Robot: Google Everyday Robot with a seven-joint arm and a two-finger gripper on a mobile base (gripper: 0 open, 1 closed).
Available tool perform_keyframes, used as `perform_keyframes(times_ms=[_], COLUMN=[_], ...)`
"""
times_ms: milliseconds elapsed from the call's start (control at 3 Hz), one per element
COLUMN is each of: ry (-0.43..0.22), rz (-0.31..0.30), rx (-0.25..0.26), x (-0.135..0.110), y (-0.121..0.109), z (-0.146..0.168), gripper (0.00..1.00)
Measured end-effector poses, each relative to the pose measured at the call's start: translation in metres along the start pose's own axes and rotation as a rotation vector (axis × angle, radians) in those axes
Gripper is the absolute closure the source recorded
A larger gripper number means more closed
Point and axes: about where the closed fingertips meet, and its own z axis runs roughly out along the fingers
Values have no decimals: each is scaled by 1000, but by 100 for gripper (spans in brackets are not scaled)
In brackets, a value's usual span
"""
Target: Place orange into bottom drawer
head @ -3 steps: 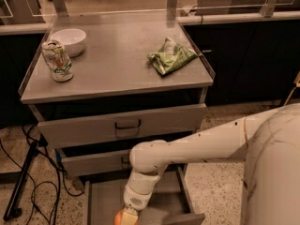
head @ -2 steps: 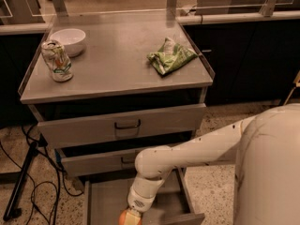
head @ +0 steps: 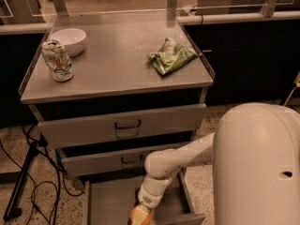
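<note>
Bright-orange skin: the orange (head: pixel 138 215) is clamped in the gripper (head: pixel 140 217) | open bottom drawer (head: pixel 110 198), grey floor just beneath and left of gripper | held low, likely so it drops without rolling out

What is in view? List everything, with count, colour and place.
cabinet: one, grey, centre
bowl: one, white, cabinet top, back left
can: one, silver-green, beside the bowl
snack bag: one, green, cabinet top, right
upper drawers: two, grey, dark handles, slightly open
bottom drawer: one, grey, pulled out
orange: one, orange, over the bottom drawer
cables: black, floor, left
arm: one, white, reaching down
end effector: one, gripping the orange
</note>
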Motion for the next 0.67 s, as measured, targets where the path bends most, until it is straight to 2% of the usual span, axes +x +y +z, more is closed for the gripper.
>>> perform_keyframes(times_ms=[333, 667], ry=[0, -71], rz=[0, 39], rx=[0, -11], x=[0, -17], y=[0, -23], z=[0, 15], gripper=[100, 100])
